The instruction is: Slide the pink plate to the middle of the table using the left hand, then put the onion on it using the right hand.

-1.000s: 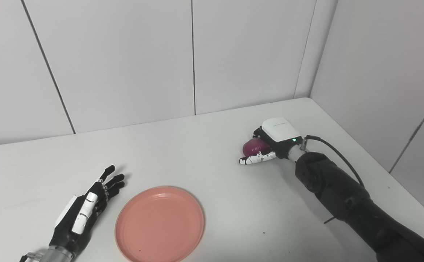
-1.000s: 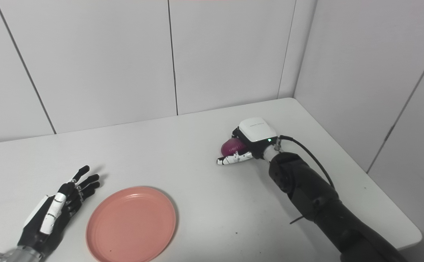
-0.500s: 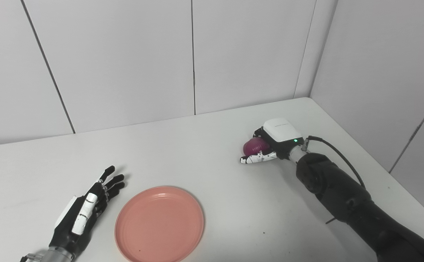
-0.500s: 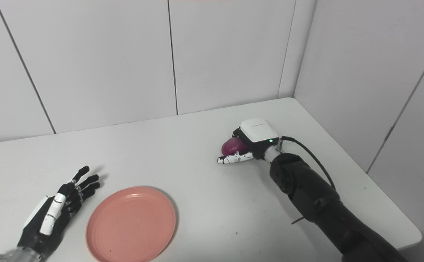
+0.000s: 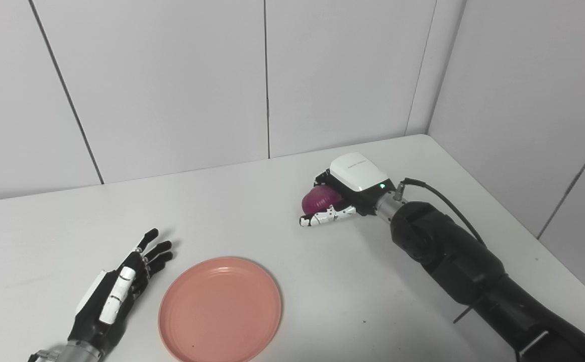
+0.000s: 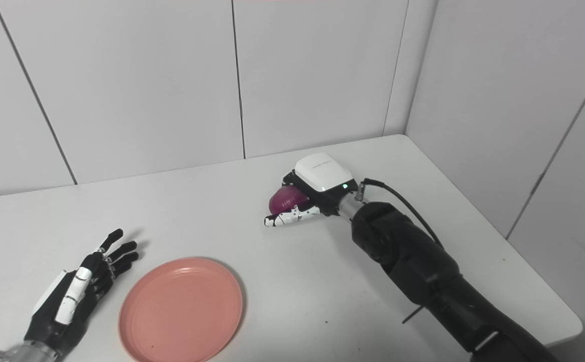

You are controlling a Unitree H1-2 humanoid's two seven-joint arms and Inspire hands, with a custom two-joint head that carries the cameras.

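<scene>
Onion (image 5: 317, 199): purple, wrapped in the right hand (image 5: 342, 193), far right of centre, seemingly lifted just off the table (image 5: 252, 211), though contact hard to rule out from these views. Fingers curled over the far side and top, thumb stretched along the near side, so a cradle from both flanks, apt for a round thing prone to rolling. Palm turned down and left, toward the plate (image 5: 220, 309), probably to carry the load straight there without re-gripping. Plate flat on the near part of the table, a little left of centre, bare, well apart from the onion; judged close enough to the middle for the slide step to count as done. Left hand (image 5: 116, 289) flat on the table just left of the plate, fingers spread and slack, holding nothing, not touching the rim; parked clear, likely to leave the drop zone free. Remaining: travel near and left, lower over the plate, let go gently to stop a roll off the shallow rim.
</scene>
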